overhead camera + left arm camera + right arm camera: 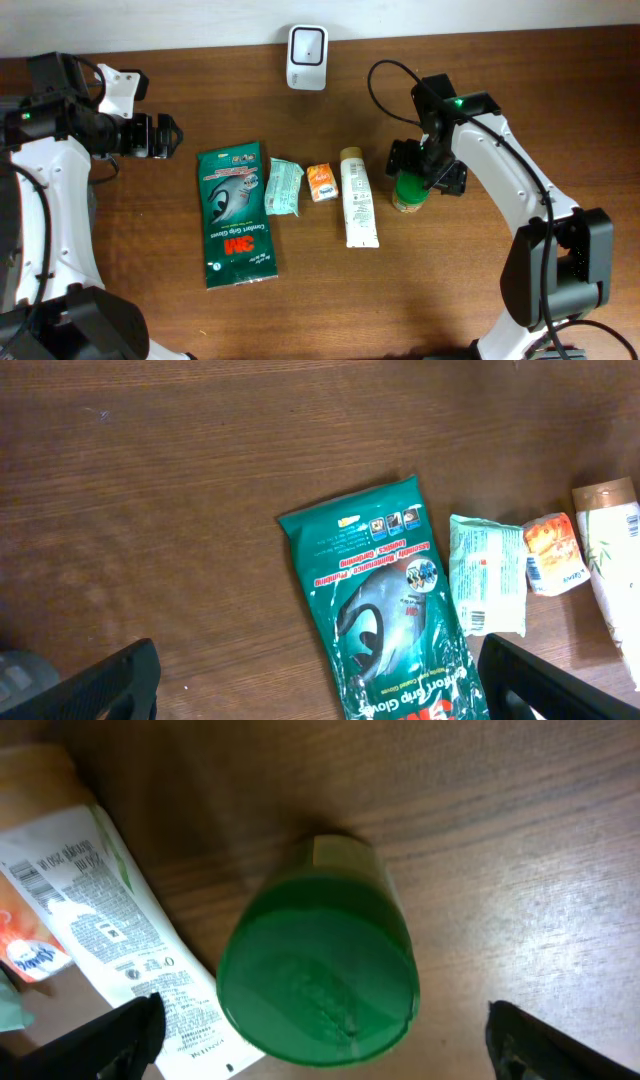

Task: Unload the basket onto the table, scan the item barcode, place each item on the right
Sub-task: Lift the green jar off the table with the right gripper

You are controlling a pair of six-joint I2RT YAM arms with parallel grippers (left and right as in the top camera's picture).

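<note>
A jar with a green lid stands upright on the wooden table, right of centre. My right gripper hangs directly over it. In the right wrist view the lid fills the middle, and the gripper is open, with both fingers well clear of the jar's sides. A white scanner stands at the table's back edge. My left gripper is at the far left, open and holding nothing. In the left wrist view the left gripper hovers above the table by a green glove pack.
A row of items lies left of the jar: a white tube with a printed barcode, a small orange packet, a pale teal packet and the green glove pack. The tube lies close beside the jar.
</note>
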